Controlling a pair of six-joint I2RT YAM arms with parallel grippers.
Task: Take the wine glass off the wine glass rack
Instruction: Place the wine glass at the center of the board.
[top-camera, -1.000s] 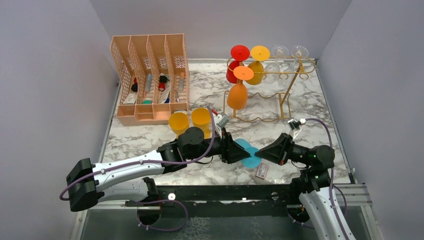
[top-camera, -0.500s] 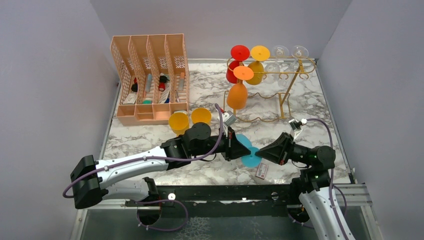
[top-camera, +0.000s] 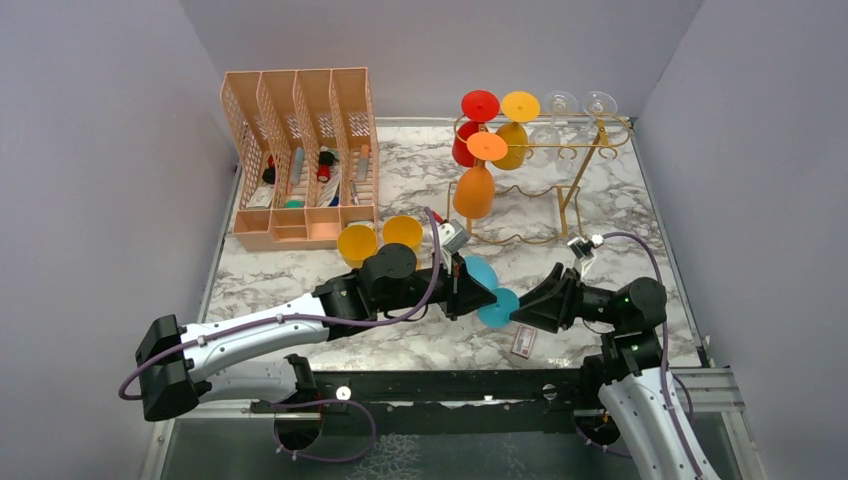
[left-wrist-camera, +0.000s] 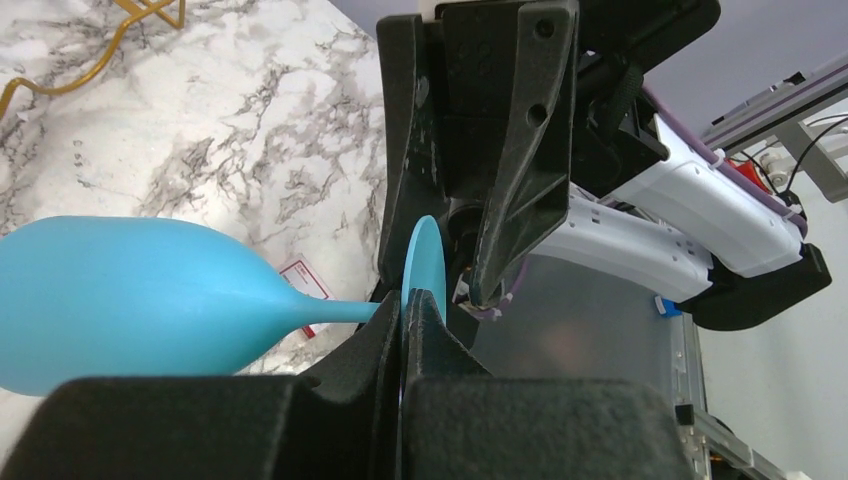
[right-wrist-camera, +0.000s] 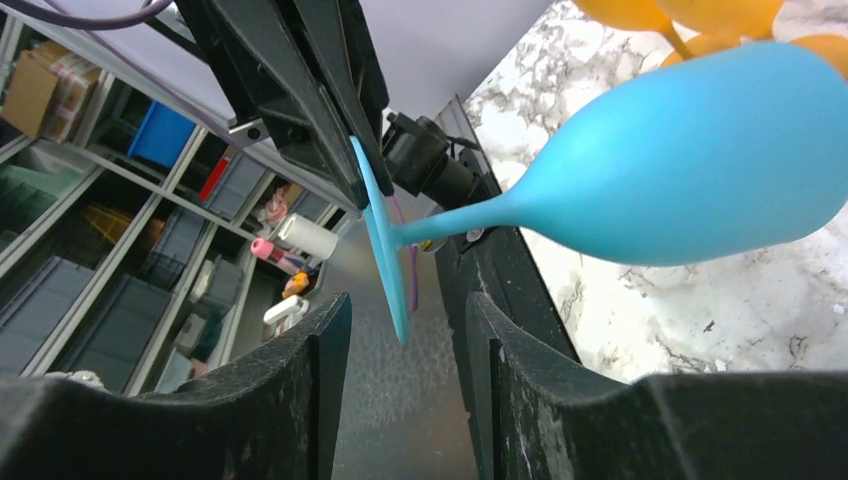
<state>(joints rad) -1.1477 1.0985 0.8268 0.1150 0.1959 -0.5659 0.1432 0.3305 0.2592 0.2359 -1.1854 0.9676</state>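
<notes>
A blue wine glass (top-camera: 482, 274) lies level above the table between my two grippers, off the gold wire rack (top-camera: 592, 142). My left gripper (top-camera: 487, 297) is shut on the edge of the glass's foot disc (left-wrist-camera: 425, 262), with the bowl (left-wrist-camera: 120, 300) out to its left. My right gripper (top-camera: 520, 308) is open. In the right wrist view its jaws stand on either side of the disc's rim (right-wrist-camera: 385, 250) without touching it. Red (top-camera: 468, 140), yellow (top-camera: 514, 140) and orange (top-camera: 475, 190) glasses and two clear ones (top-camera: 560, 108) hang from the rack.
A peach lattice file organiser (top-camera: 300, 160) stands at the back left. Two yellow cups (top-camera: 357, 243) sit in front of it, close to my left arm. A small red-and-white card (top-camera: 523, 343) lies on the marble under the grippers.
The blue glass has stayed about where it was. My right gripper has barely moved, staying at the foot disc.
</notes>
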